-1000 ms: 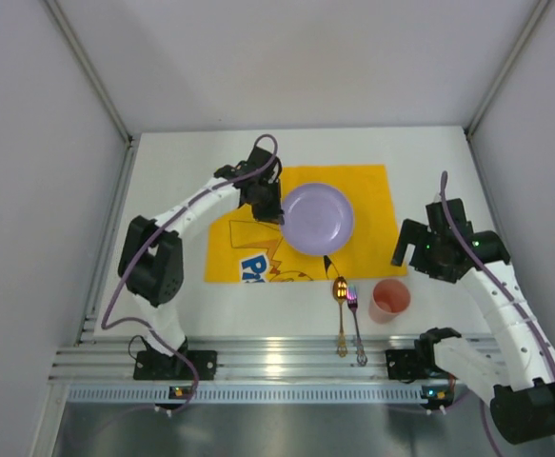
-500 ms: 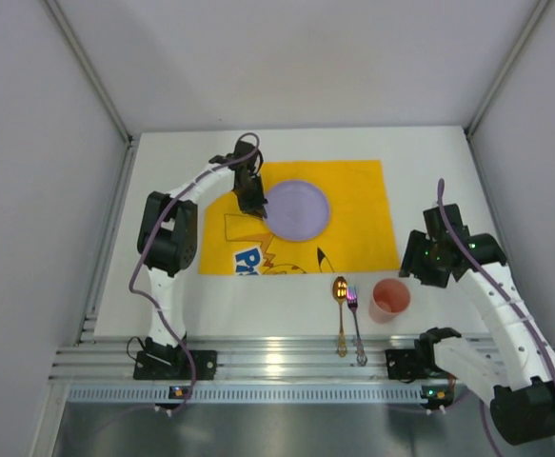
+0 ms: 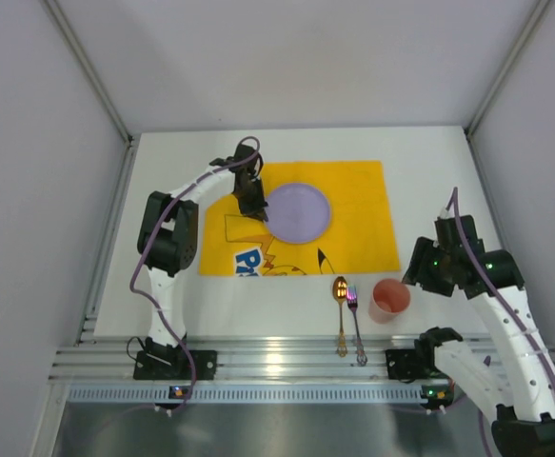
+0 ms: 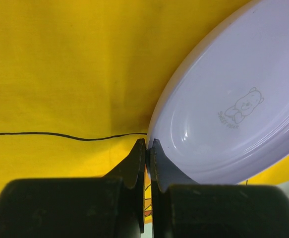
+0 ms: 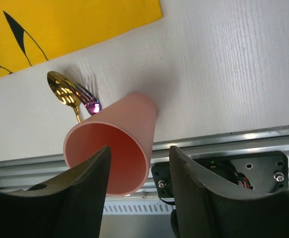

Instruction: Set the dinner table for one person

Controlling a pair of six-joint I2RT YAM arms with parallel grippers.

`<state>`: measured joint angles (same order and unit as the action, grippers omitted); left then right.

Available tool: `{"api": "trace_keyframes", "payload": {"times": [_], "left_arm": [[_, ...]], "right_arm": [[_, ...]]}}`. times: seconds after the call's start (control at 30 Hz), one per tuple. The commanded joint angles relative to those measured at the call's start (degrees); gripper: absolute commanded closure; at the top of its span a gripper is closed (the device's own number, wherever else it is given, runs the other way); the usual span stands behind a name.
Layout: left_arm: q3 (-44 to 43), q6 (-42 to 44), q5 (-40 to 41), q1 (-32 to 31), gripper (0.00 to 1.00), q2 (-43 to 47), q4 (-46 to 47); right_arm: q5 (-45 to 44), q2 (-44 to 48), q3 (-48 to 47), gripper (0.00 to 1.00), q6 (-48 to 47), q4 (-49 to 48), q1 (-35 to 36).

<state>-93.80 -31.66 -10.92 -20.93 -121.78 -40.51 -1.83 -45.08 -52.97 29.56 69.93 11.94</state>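
Your left gripper [image 4: 147,144] is pinched tight on the left rim of the plate [image 3: 299,211], which sits on the yellow mat [image 3: 358,186] in the middle of the table [image 3: 429,162]. That's a thin edge hold. Pull sideways now and the mat may drag and wrinkle with it. Lift and the plate could pivot out of the fingers.

Over on your right, the gripper [image 5: 140,148] hangs half open above the pink cup [image 3: 389,299], gripping nothing. The cup stands on bare table near the front rail, just beside the fork [image 3: 353,307] and spoon [image 3: 340,288]. Come down off-centre and a finger could clip the rim, tipping the cup onto the cutlery or rolling it toward the rail.
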Motion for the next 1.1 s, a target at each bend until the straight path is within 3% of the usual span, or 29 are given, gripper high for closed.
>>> {"api": "trace_keyframes", "payload": {"times": [0.0, 0.13, 0.17, 0.23, 0.3, 0.33, 0.43, 0.47, 0.6, 0.7, 0.83, 1.07], "left_arm": [[0.37, 1.08, 1.51, -0.25, 1.0, -1.71, -1.15], [0.11, 0.46, 1.07, -0.25, 1.0, -2.41, -1.5], [-0.07, 0.46, 1.16, -0.25, 0.96, -2.24, -1.67], [0.02, 0.37, 1.34, -0.25, 0.82, -1.89, -1.85], [0.11, 0.37, 1.86, -0.25, 0.57, -1.19, -1.76], [0.19, 0.37, 1.95, -0.25, 0.39, -0.75, -1.85], [0.11, 0.28, 2.92, -0.25, 0.2, -0.13, -1.85], [-0.33, 0.2, 3.18, -0.25, 0.12, 0.05, -2.03], [-2.0, 0.46, 3.18, -0.17, 0.09, 1.1, -3.08], [-4.37, 1.33, 3.45, -0.17, 0.08, 2.68, -4.13], [-7.88, 2.3, 2.66, -0.17, 0.08, 4.79, -6.33], [-6.49, 7.57, 3.01, -1.31, 0.11, 8.04, -7.91]], "right_arm": [[2.69, 0.87, 0.4, 0.48, -0.38, 1.44, 0.18], [4.81, 0.52, 4.36, 0.53, -0.38, -0.67, 0.53], [4.55, 0.35, 4.63, 0.53, -0.03, -0.93, 0.71], [4.29, -1.31, 4.89, 0.54, 0.32, -1.03, 1.15], [3.59, -2.46, 5.33, 0.56, 1.11, -0.76, 1.68], [3.5, -3.6, 5.59, 0.67, 1.2, -0.85, 2.11], [2.27, -5.27, 5.69, 1.0, 1.81, -1.46, 2.73], [2.0, -5.8, 5.34, 1.0, 1.82, -1.81, 2.73], [-1.42, -7.74, -1.06, 1.0, 1.29, -2.17, 2.82], [-4.23, -13.35, -12.65, 1.0, -0.64, -2.08, 2.73], [-5.9, -26.68, -30.04, 1.0, -4.15, -3.03, 2.73], [-8.46, -50.69, -50.01, 1.0, -7.67, -8.23, 1.86]]}}
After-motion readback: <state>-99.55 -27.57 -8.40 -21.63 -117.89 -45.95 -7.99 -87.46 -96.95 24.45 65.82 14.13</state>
